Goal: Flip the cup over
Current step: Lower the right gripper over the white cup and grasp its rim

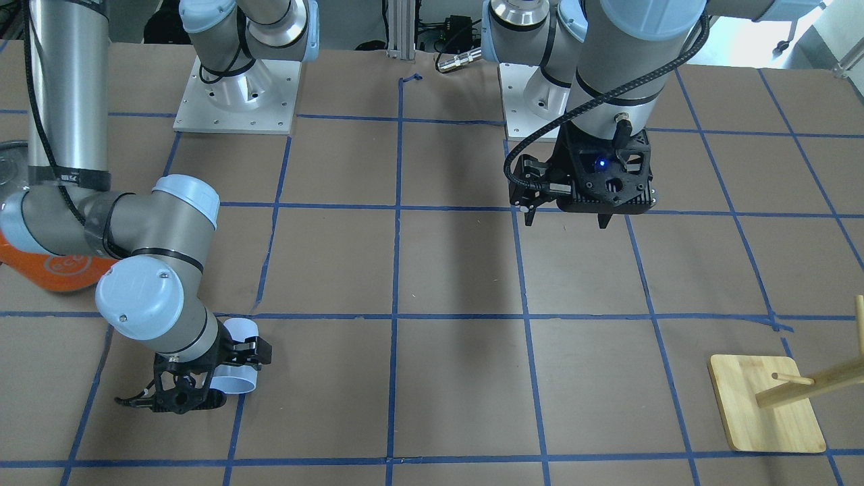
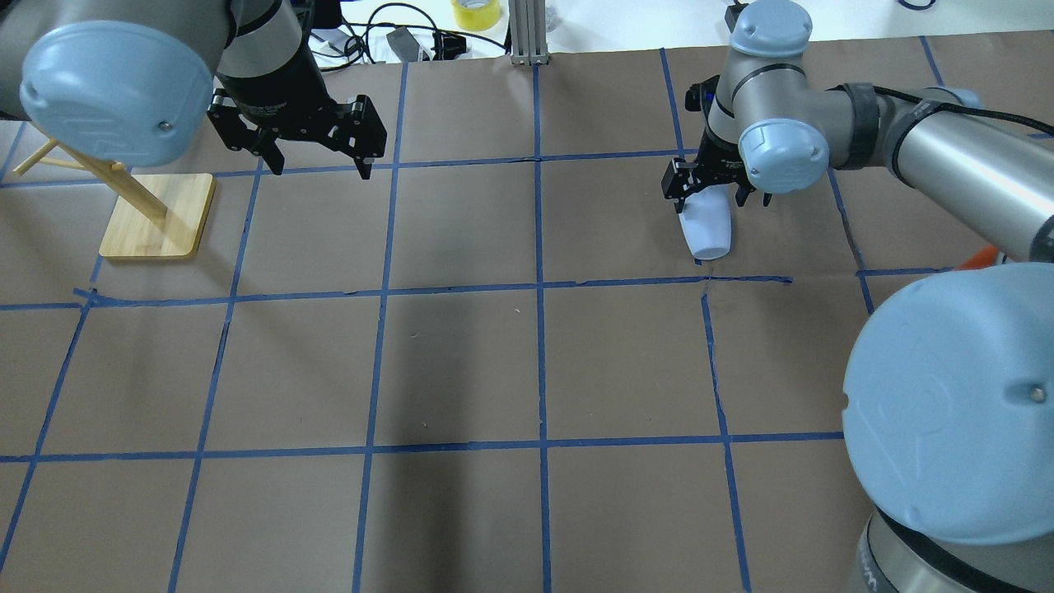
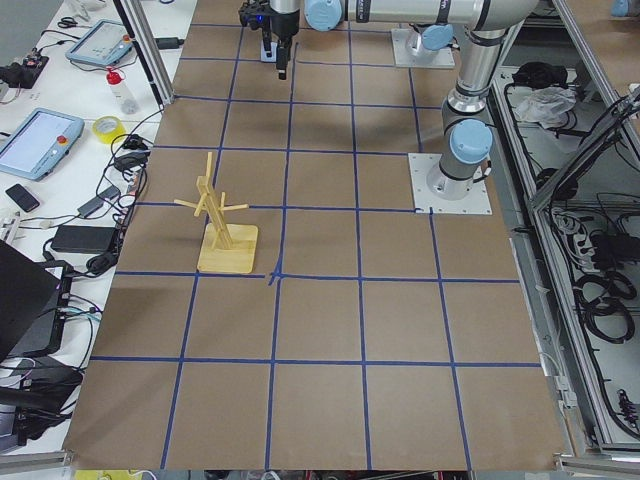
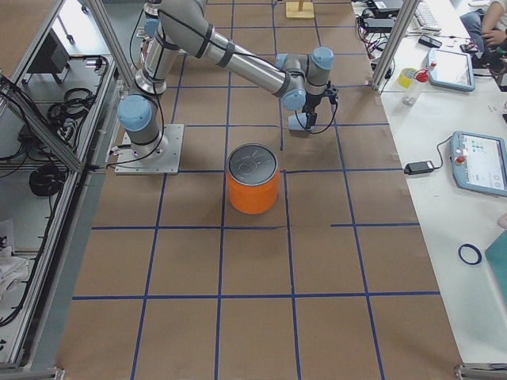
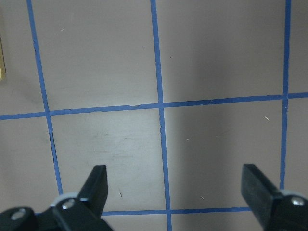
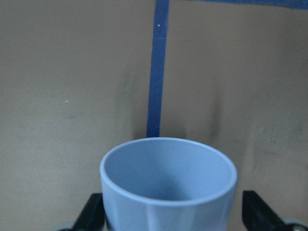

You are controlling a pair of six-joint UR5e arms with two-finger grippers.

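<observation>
The left gripper point(image 2: 317, 165) hangs open above the brown table point(image 2: 461, 362) (nothing between its fingers), near a wooden rack point(image 2: 156, 216). Far right, the right gripper point(image 2: 715, 193) is open around the pale cup point(image 2: 710, 226), tilted, on the table.

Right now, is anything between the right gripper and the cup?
No. The cup already sits between the right gripper's fingers, tilted with its open mouth facing toward the wrist. The fingers don't press it yet.
</observation>
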